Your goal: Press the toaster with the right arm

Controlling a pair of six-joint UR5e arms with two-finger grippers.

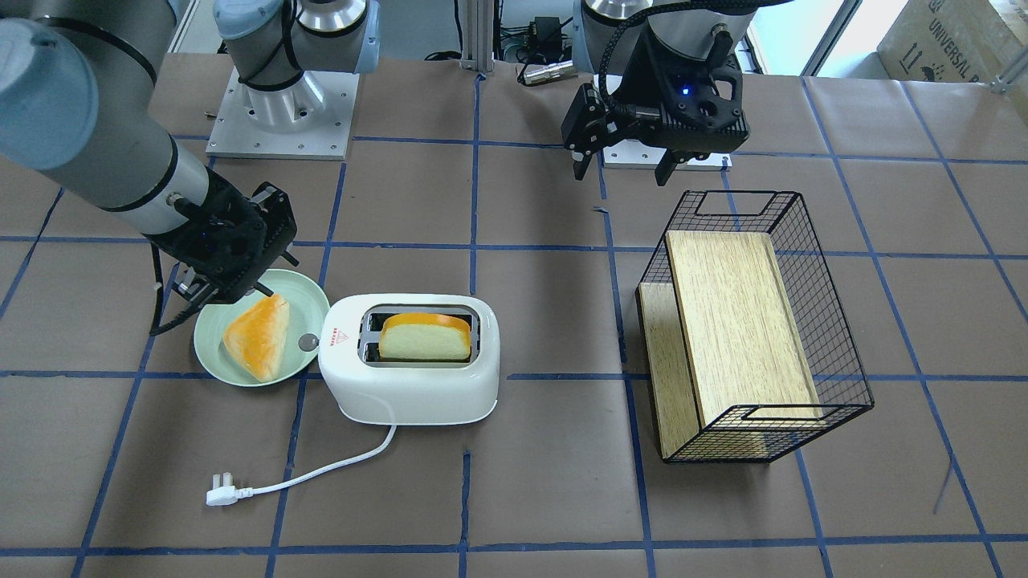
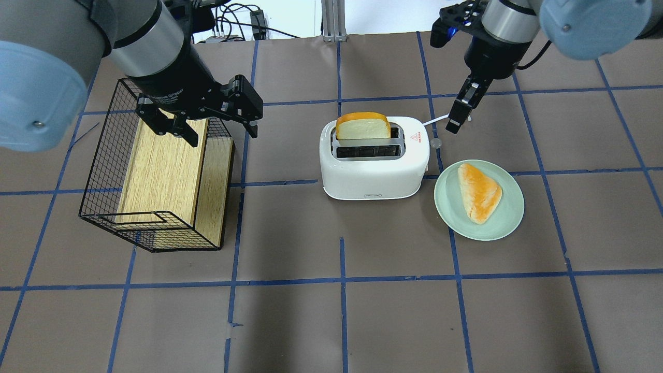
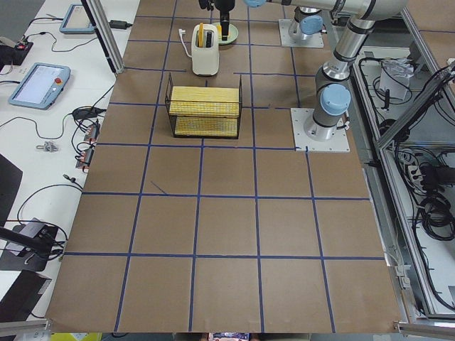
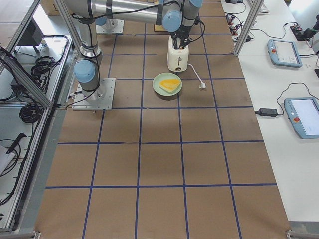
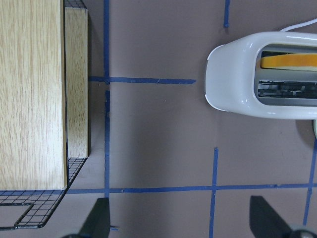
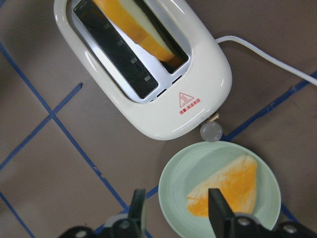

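Observation:
The white toaster [image 1: 409, 393] stands mid-table with a bread slice [image 1: 424, 337] upright in one slot; it also shows in the overhead view [image 2: 373, 176] and the right wrist view [image 6: 208, 74]. Its grey knob [image 2: 435, 142] sticks out of the end with the red triangle sticker. My right gripper [image 2: 456, 122] hangs above the table just off that knob end, apart from the toaster. In the right wrist view [image 6: 177, 208] its fingers are spread and hold nothing. My left gripper [image 2: 224, 137] is open and empty, above the wire basket's edge.
A pale green plate [image 2: 510, 217] with a bread wedge [image 2: 479, 191] lies beside the toaster's knob end, under my right gripper. A black wire basket [image 2: 103, 155] holding a wooden box lies on the toaster's other side. The white cord and plug [image 1: 221, 490] trail off.

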